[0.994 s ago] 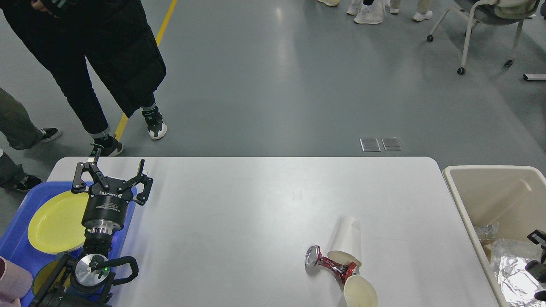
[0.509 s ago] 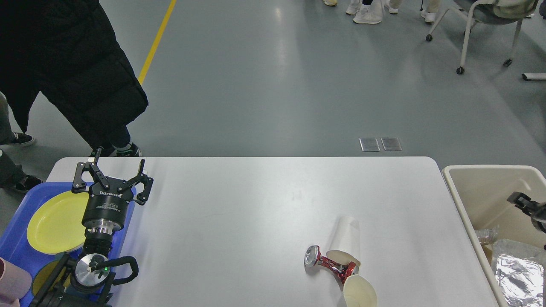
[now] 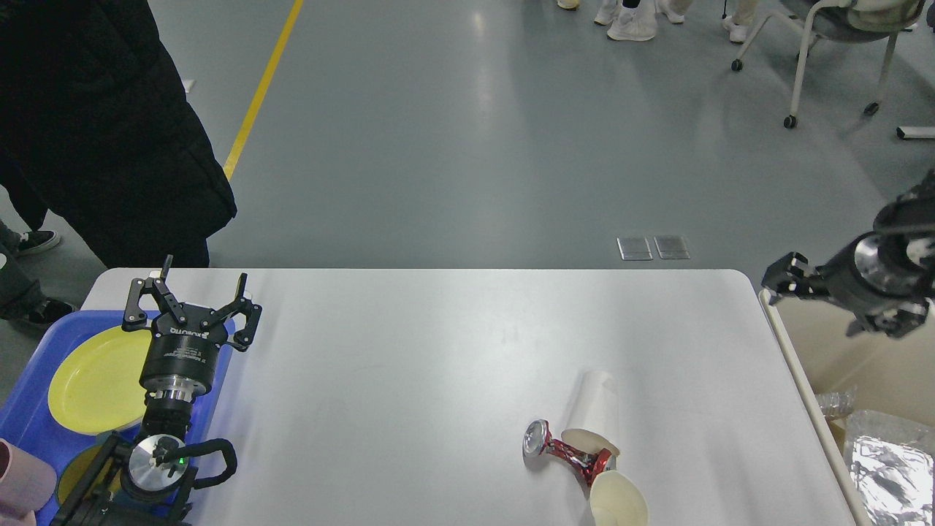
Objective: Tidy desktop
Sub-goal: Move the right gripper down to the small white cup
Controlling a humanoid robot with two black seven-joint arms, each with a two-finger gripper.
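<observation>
The white desktop (image 3: 409,365) fills the middle of the head view. On its front right part lie a crushed red can (image 3: 566,449), a white paper cup on its side (image 3: 597,405) and a second paper cup (image 3: 617,500) at the bottom edge, all touching or nearly so. My left gripper (image 3: 191,296) stands open over the desktop's left edge, fingers spread, holding nothing. My right gripper (image 3: 792,274) hangs above the desktop's far right corner, seen small and dark, well away from the can and cups.
A blue tray (image 3: 29,409) at the left holds a yellow plate (image 3: 98,380) and a pink cup (image 3: 22,486). A beige bin (image 3: 840,365) at the right contains foil and clear plastic. A person in black stands beyond the far left corner.
My right arm has risen from just above the bin to above the desktop's far right corner. The person at the left has shifted further left. My left arm has not moved.
</observation>
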